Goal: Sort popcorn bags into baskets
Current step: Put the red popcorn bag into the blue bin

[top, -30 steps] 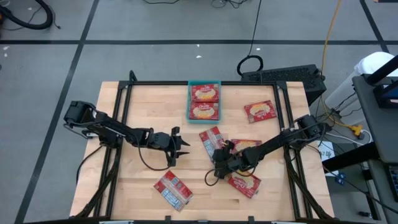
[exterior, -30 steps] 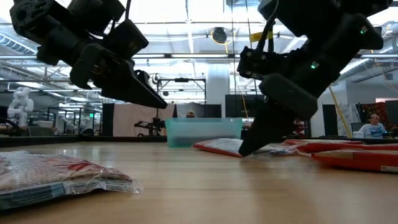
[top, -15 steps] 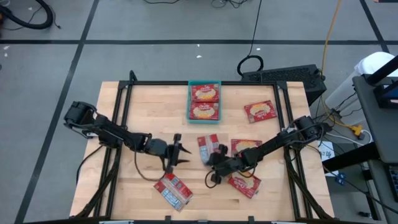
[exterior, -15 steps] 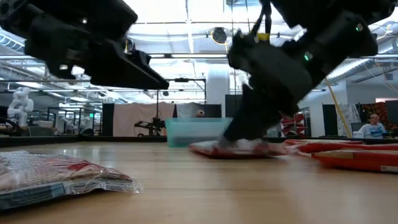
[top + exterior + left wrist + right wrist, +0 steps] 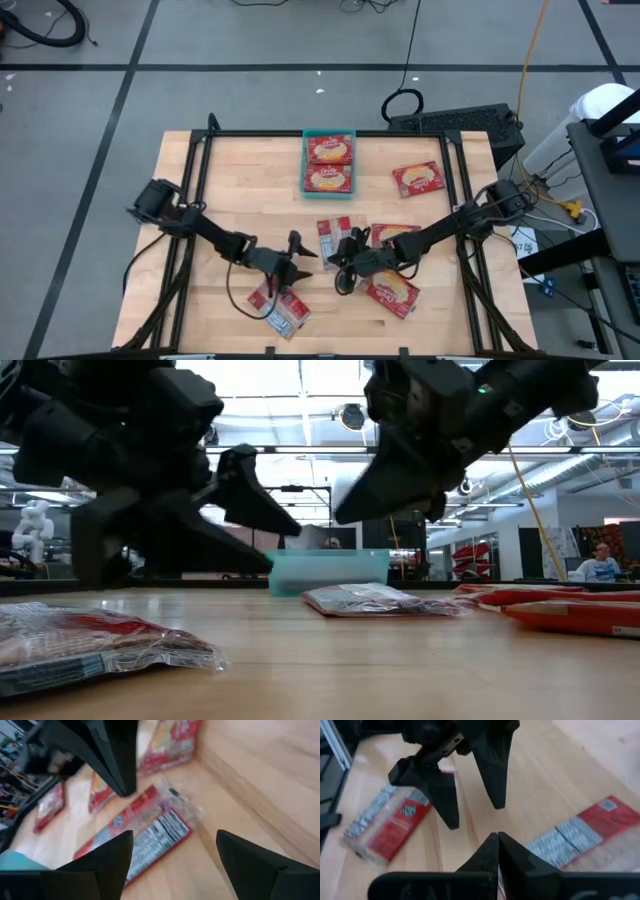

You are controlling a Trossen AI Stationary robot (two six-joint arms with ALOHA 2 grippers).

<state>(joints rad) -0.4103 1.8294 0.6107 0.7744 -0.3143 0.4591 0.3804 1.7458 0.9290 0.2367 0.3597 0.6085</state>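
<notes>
The left gripper point(image 5: 297, 266), fingers spread, is being held just above the packet point(image 5: 277, 306) at its 7 o'clock; the right gripper point(image 5: 338, 268), fingers together, is hovering farther off.

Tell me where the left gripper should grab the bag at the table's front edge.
Grip the bag across its narrow width near one short end, coming straight down. It lies flat and slanted on the table, so only a top-down pinch fits. The left gripper hovers open just above it.
</notes>
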